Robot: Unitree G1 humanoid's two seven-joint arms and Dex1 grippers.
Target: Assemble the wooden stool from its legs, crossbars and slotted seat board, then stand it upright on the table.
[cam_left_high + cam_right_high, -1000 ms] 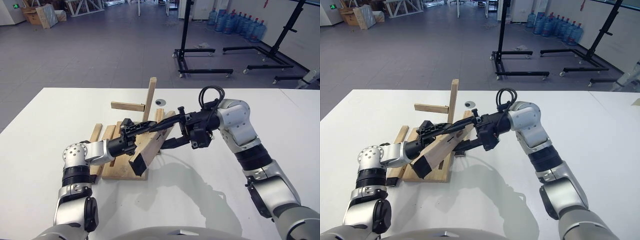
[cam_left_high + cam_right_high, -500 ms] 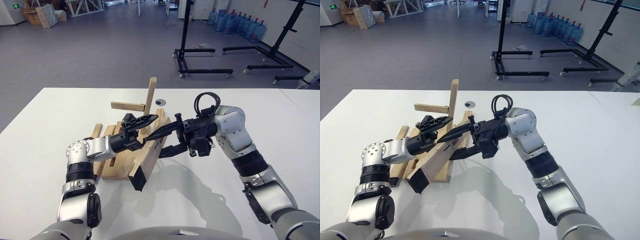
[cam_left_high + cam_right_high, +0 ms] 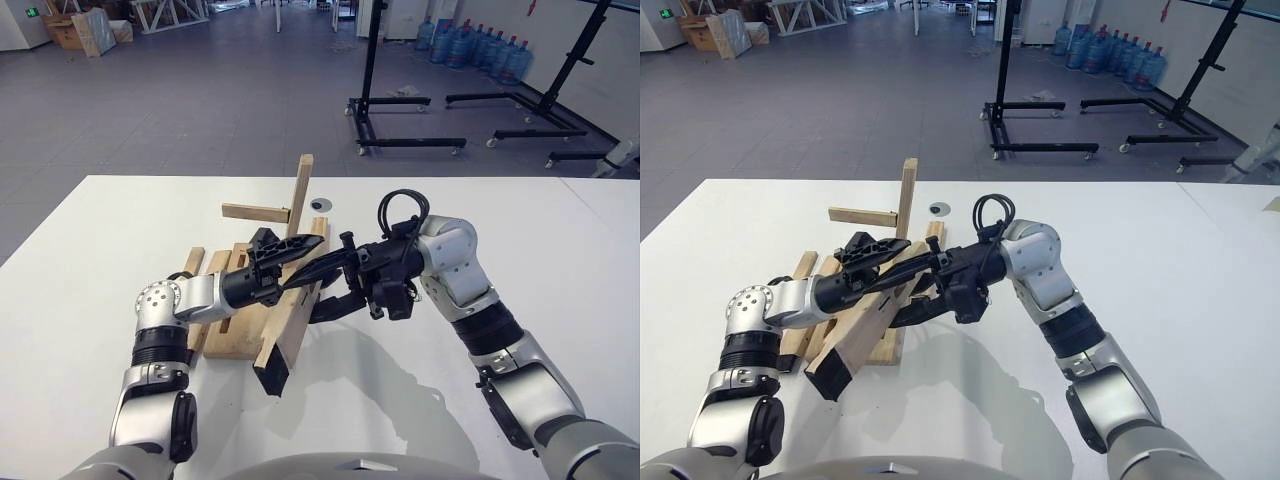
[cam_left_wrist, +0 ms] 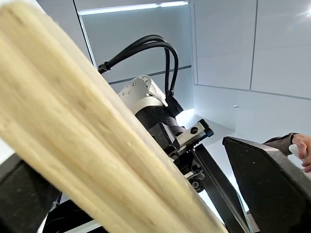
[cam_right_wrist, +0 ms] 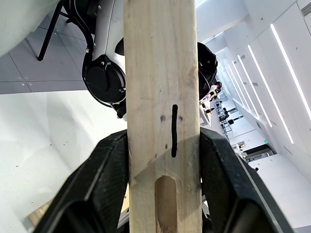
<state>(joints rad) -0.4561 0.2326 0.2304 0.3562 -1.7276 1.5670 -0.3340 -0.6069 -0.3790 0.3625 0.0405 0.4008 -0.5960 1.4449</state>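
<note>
A wooden leg (image 3: 284, 328) with a black cap (image 3: 270, 378) on its low end hangs tilted over the table's middle. My right gripper (image 3: 322, 285) is shut on its upper part; in the right wrist view both fingers (image 5: 104, 179) press the leg (image 5: 163, 73). My left gripper (image 3: 285, 250) stands open just above and left of that grasp, with the leg (image 4: 73, 145) lying against one finger and a gap to the other finger (image 4: 267, 184). The slotted seat board (image 3: 232, 338) lies flat beneath. Behind stands an upright leg (image 3: 300, 190) with a crossbar (image 3: 255, 212).
Loose wooden pieces (image 3: 190, 265) lie at the seat board's left side. A small round grommet (image 3: 320, 204) sits in the white table (image 3: 560, 260) behind the parts. The table's right half and front are bare. Black wheeled stands (image 3: 410, 140) are on the floor beyond.
The left gripper stayed open and rose a little. The right gripper moved left with the leg, whose capped end swung down toward the table's front.
</note>
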